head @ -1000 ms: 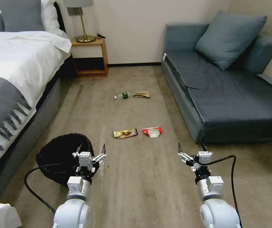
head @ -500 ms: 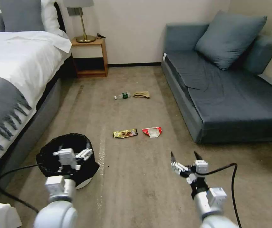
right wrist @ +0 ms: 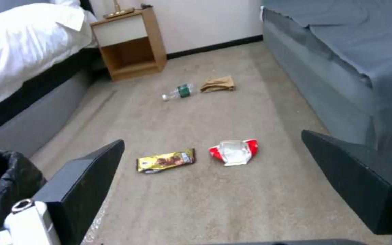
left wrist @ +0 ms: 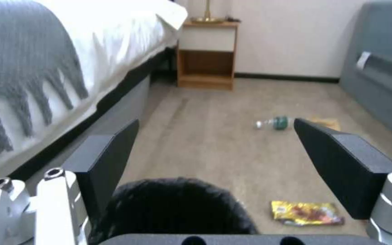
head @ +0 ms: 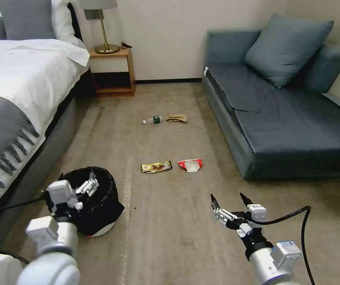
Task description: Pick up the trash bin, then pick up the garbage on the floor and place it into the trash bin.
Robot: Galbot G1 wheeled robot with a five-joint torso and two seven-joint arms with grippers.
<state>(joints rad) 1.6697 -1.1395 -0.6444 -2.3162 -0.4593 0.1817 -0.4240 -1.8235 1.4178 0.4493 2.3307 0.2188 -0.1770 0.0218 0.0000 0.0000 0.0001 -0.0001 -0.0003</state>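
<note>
The trash bin (head: 98, 206), white-bodied with a glossy black liner, stands on the carpet beside the bed. My left gripper (head: 92, 182) hovers open over its near rim; in the left wrist view the liner (left wrist: 173, 204) sits low between the spread fingers (left wrist: 105, 160). The garbage lies ahead: a clear bottle (head: 152, 119), a brown paper scrap (head: 177, 118), a gold wrapper (head: 156, 167) and a red-and-white wrapper (head: 190, 164). My right gripper (head: 227, 196) hangs open above bare carpet, short of both wrappers, holding nothing. The right wrist view shows the gold wrapper (right wrist: 165, 160) and the red-and-white wrapper (right wrist: 234, 152).
A bed (head: 15, 91) with a grey fringed throw runs along the left. A blue-grey sofa (head: 288, 118) fills the right side. A wooden nightstand (head: 112, 71) with a lamp stands at the back wall. Open carpet runs down the middle.
My left arm has swung left and pulled back, bringing its open gripper over the bin's rim. The right gripper has drawn back toward me and risen a little. The garbage has not moved.
</note>
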